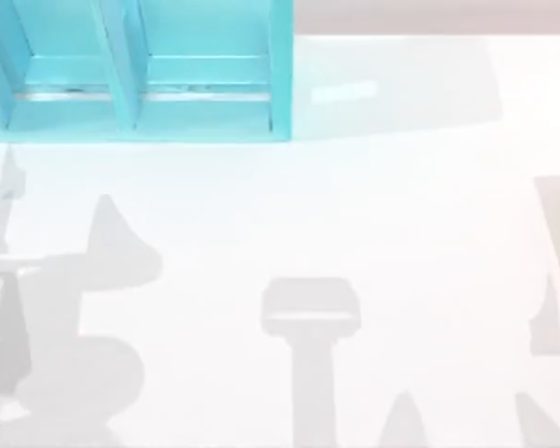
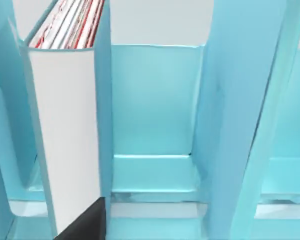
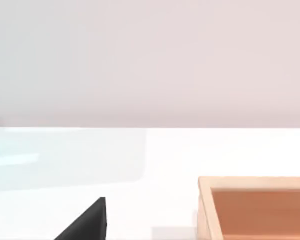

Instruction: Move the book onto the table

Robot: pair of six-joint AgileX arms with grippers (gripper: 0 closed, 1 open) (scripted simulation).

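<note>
While the book (image 2: 65,130) is still being kept upright in a compartment of the turquoise shelf unit (image 1: 131,70) at the table's (image 1: 355,233) 11 o'clock, nothing's being gripped yet, so basically everything's left. Pincer states can't be told.

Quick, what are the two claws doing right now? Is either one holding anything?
Left gripper: faces the book standing in the shelf unit; open or closed cannot be told.
Right gripper: over the table; cannot be told.
</note>
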